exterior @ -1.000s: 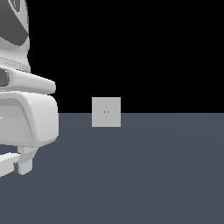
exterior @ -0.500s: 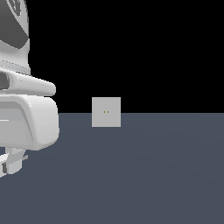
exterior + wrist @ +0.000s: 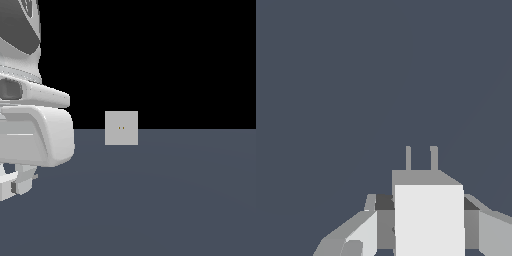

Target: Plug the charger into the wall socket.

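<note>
Wrist view: the charger [image 3: 428, 215], a small white block w/ two short grey prongs at its far end, sits between the gripper [image 3: 426, 225] fingers, one finger [image 3: 363, 235] on one flank and the other on the opposite flank, dark pads pressed against its sides. The tool is clamped on the block, prongs pointing away from the wrist over the plain slate-grey floor [image 3: 356, 90].

Exterior view: the Panda arm [image 3: 35, 135] fills the exterior view's left edge, its bulky white link low over the floor [image 3: 175, 200], w/ part of the hand poking out beneath it at approx. the bottom-left corner (the held block itself can't be made out here). The wall socket [image 3: 121, 128], a flat light grey square plate, stands upright at the far edge of the floor against a black backdrop, two tiny yellowish holes near its centre. It lies well apart from the arm, towards the exterior view's right of it. The socket doesn't appear in the wrist view.
</note>
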You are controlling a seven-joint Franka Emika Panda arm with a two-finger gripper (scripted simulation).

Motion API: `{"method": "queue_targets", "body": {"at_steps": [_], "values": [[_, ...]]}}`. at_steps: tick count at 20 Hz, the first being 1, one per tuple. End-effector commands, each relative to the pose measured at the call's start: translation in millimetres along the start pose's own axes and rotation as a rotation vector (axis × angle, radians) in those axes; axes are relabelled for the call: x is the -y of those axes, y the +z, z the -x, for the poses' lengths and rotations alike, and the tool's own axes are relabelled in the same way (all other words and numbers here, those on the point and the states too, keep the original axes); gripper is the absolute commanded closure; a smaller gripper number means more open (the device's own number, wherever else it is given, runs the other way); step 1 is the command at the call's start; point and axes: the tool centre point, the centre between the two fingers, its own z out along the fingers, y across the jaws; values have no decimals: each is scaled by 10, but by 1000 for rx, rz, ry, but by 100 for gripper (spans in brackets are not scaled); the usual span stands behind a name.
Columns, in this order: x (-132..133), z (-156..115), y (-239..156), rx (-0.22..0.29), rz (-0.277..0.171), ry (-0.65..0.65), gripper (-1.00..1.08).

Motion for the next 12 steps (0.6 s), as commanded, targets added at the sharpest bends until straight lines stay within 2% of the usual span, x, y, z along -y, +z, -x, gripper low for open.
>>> {"method": "queue_targets", "body": {"at_steps": [1, 6, 12], "values": [[-61, -72, -39, -1, 0, -4, 108], [-249, -297, -159, -1, -1, -24, 108], [-570, -712, -375, -1, -3, -58, 108]]}}
